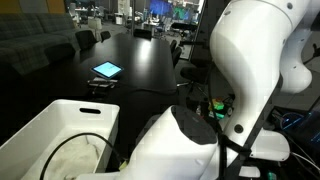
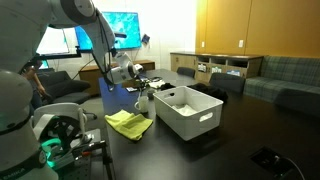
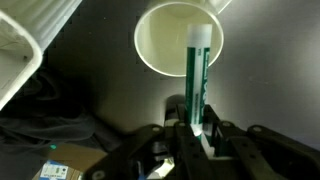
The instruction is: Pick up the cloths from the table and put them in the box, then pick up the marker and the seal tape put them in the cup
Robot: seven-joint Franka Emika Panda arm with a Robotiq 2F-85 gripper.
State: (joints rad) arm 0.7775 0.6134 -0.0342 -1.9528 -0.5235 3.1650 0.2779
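In the wrist view my gripper is shut on a green and white marker. The marker points up the picture, and its far end lies over the mouth of a cream cup on the dark table. In an exterior view the gripper hangs above the cup, just beside the white box. A yellow cloth lies on the table to the left of the box. Inside the box I see an off-white cloth. The seal tape is not in view.
A corner of the white box fills the wrist view's upper left. A lit tablet lies farther along the long dark table. Chairs stand round the table's far end. A small carton with a teal label sits near the gripper.
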